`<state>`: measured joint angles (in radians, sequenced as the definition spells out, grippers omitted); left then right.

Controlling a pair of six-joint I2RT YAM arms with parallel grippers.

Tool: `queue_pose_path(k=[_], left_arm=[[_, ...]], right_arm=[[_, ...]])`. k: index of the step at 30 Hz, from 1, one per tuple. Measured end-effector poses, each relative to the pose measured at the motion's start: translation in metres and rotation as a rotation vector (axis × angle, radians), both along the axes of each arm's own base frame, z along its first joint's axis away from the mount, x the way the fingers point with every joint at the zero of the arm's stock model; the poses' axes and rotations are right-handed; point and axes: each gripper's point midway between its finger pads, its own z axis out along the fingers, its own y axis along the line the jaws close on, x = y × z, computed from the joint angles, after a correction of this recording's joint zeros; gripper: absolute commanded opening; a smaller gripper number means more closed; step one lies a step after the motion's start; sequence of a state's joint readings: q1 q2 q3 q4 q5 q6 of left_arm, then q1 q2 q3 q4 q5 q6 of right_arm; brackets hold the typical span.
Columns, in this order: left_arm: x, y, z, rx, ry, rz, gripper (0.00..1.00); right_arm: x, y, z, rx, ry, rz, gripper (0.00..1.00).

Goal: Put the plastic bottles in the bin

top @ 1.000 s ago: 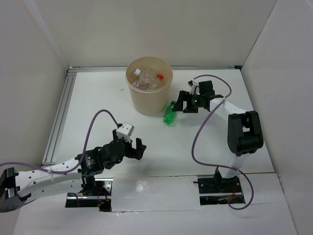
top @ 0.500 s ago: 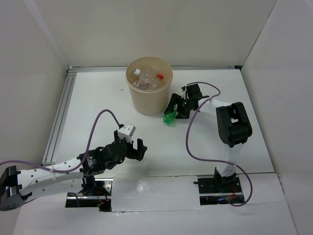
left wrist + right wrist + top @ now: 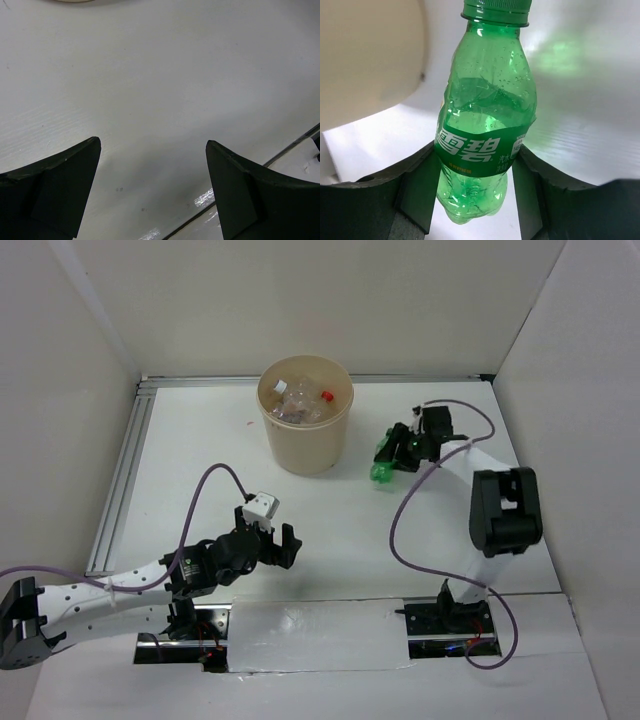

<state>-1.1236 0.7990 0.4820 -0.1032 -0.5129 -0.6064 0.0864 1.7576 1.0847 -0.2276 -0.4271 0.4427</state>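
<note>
Clear plastic bottles (image 3: 300, 400) already inside round beige bin (image 3: 306, 454), upper centre. Right claw (image 3: 474, 160) grips remaining green plastic bottle (image 3: 487, 115); left claw (image 3: 152, 150) spread wide, empty.

1. The green plastic bottle (image 3: 485, 100) carries a darker green wrap-around label (image 3: 470, 150) at its waist. In the right wrist view, two large white Chinese characters, 雪碧, stand across it; this is the Sprite brand name in Chinese.
2. Just under those characters runs a line of orange-yellow small print, too fine to read.
3. At the label's right end sits a small pale panel of tiny print, also unreadable.
4. In the top view, the clear plastic bottles (image 3: 295, 400) inside the round beige bin (image 3: 305, 452), near the far edge of the white worktop (image 3: 330, 530), show no markings large enough to read.
</note>
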Motion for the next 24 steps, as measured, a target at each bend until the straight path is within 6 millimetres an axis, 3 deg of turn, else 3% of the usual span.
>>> queue_pose_path(k=[2, 5, 10, 13, 15, 17, 19, 22, 23, 24], left_arm=[[0.000, 0.000, 0.000, -0.001, 0.000, -0.002, 0.99], [0.000, -0.001, 0.002, -0.012, -0.005, -0.002, 0.99], [-0.001, -0.002, 0.001, -0.018, -0.004, -0.010, 0.99], [-0.001, -0.002, 0.002, -0.021, -0.005, -0.012, 0.99], [-0.001, -0.002, 0.002, -0.020, -0.007, -0.014, 0.99], [-0.001, -0.002, 0.003, -0.024, -0.009, -0.014, 0.99], [-0.001, -0.002, 0.006, -0.033, -0.014, -0.014, 0.99], [-0.002, -0.001, 0.011, -0.049, -0.023, -0.014, 0.99], [-0.002, 0.000, 0.013, -0.052, -0.026, -0.014, 0.99], [-0.002, 0.000, 0.014, -0.056, -0.029, -0.014, 0.99]], right_arm=[[0.007, -0.012, 0.040, -0.025, -0.124, 0.013, 0.24], [0.021, -0.006, 0.131, -0.074, -0.407, 0.095, 0.24], [0.022, 0.050, 0.308, -0.105, -0.940, 0.264, 0.29], [0.017, 0.089, 0.363, -0.089, -1.112, 0.344, 0.33], [0.028, 0.117, 0.375, -0.079, -1.156, 0.392, 0.34], [0.046, 0.140, 0.364, -0.081, -1.146, 0.426, 0.38], [0.068, 0.157, 0.334, -0.105, -1.097, 0.452, 0.40], [0.091, 0.168, 0.269, -0.157, -0.969, 0.486, 0.51], [0.096, 0.168, 0.248, -0.175, -0.923, 0.496, 0.59], [0.098, 0.167, 0.233, -0.188, -0.885, 0.504, 0.85]])
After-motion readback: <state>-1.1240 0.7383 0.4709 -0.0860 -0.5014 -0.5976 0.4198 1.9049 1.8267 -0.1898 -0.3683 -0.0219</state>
